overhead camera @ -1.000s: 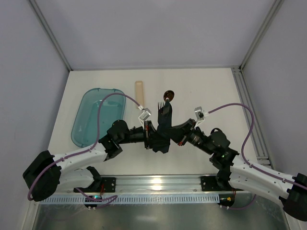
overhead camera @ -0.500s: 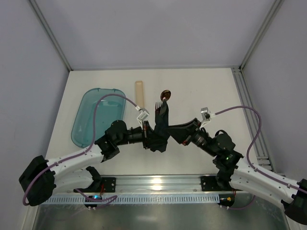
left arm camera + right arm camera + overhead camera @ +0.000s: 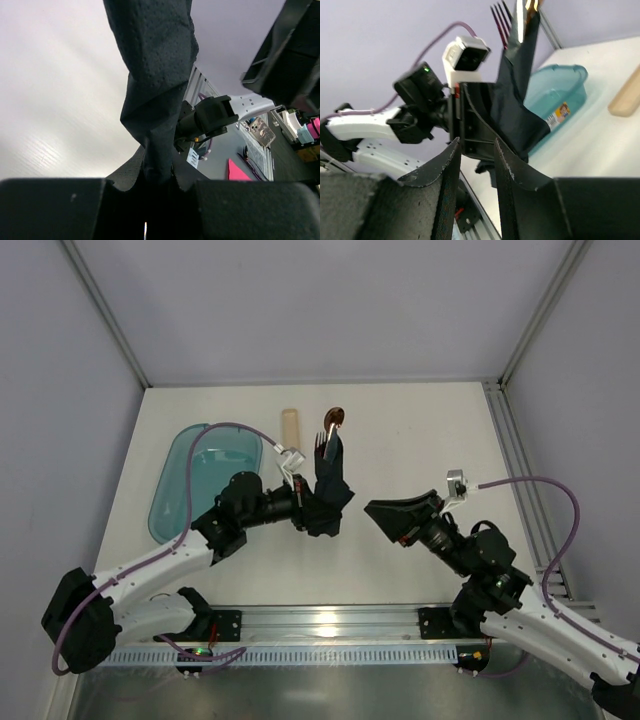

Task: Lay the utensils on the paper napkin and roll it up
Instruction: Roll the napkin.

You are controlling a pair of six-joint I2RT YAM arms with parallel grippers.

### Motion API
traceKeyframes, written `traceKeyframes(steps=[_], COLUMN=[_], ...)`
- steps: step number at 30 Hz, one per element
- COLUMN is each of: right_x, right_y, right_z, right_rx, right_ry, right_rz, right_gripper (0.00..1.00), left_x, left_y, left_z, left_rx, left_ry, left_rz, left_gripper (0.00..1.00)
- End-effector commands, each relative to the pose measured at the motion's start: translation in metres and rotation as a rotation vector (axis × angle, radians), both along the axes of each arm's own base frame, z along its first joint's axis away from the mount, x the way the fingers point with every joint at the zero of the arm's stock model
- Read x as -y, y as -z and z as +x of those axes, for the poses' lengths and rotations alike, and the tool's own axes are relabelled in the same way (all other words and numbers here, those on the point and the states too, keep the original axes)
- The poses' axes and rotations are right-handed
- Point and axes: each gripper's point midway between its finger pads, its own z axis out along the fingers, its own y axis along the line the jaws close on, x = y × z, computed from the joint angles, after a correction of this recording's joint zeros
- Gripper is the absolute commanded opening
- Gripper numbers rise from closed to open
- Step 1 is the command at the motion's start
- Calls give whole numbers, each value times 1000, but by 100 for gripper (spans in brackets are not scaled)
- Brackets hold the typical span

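Left gripper (image 3: 310, 510) clamps the rolled napkin (image 3: 330, 483), utensils (image 3: 332, 420) poking out beyond it; right gripper (image 3: 384, 514) slightly parted, empty, well apart.

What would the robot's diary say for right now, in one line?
left gripper: shut on paper napkin | napkin: wrapped around utensils, tips poking out | right gripper: open, empty, apart
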Motion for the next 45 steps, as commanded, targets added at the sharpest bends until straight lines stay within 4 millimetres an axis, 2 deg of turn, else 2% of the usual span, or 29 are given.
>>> traceKeyframes(steps=[1, 2, 3, 4, 5, 7, 12, 19, 34, 45], right_x=[-8, -20, -27, -33, -42, -50, -64, -69, -72, -75], right_y=[0, 8, 1, 3, 10, 10, 30, 46, 45, 37], right_z=[11, 13, 9, 9, 14, 19, 35, 48, 51, 42], right_rx=[-15, -30, -17, -23, -44, -61, -127, -168, -163, -113], right_ry=[26, -2, -46, -66, -78, -85, -67, -28, -28, -74], right_rz=[-102, -142, -141, -152, -174, -174, -220, -265, -267, -218], right_gripper=[35, 34, 35, 34, 34, 34, 34, 34, 49, 53], left_x=[4, 4, 3, 3, 2, 2, -1, -5, -3, -1], left_y=[-39, -36, -35, -33, -33, -30, -28, -27, -26, -30], left_z=[1, 1, 1, 0, 1, -1, -5, -9, -13, -25], left_rx=[86, 79, 78, 76, 76, 72, 73, 83, 90, 101], left_ry=[19, 17, 13, 14, 12, 15, 15, 20, 50, 122], left_rz=[-73, -68, -67, -67, -69, -73, -75, -84, -99, -121], left_gripper=[0, 0, 0, 0, 0, 0, 0, 0, 0, 0])
